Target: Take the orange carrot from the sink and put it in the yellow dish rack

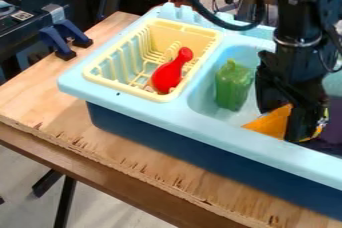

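The black gripper (294, 113) hangs low over the right part of the light-blue sink (153, 113), by its front wall. It is right up against an orange, wedge-like thing (272, 123) and covers part of it; more orange and yellow shows at its right side. Just left of the gripper, a green bell pepper (234, 86) stands in the basin. Farther left, a red pin-shaped toy (169, 73) leans inside a pale yellow dish rack (95, 70).
The sink's rim separates the basin from the wooden tabletop (127, 148) in front. Blue clamps (63, 38) and dark equipment are at the upper left. A black cable (200, 8) loops over the sink's back edge. Something dark purple (332, 124) lies at the far right.
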Action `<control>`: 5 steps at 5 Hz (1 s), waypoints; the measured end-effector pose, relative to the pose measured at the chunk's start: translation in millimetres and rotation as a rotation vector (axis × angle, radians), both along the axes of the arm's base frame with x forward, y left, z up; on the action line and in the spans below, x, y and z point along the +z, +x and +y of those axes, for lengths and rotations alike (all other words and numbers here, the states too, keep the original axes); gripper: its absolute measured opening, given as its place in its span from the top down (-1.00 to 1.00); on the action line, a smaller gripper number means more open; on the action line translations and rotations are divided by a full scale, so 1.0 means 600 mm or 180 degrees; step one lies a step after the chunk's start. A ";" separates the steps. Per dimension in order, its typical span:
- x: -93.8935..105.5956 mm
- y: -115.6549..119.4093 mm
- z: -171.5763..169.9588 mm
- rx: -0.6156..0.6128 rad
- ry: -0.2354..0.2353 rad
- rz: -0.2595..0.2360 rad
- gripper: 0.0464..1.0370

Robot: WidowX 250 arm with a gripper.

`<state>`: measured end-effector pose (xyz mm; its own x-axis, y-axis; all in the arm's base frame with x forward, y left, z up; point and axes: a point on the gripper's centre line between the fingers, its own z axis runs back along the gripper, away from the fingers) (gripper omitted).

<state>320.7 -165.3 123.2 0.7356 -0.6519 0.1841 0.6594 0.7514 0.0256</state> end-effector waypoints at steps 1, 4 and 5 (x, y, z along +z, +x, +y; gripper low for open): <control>-0.008 0.000 0.000 0.0033 -0.0079 0.0005 -0.87; 0.029 -0.026 0.019 0.0026 -0.0386 -0.0086 0.28; 0.089 -0.048 0.036 0.0008 -0.0570 -0.0364 0.39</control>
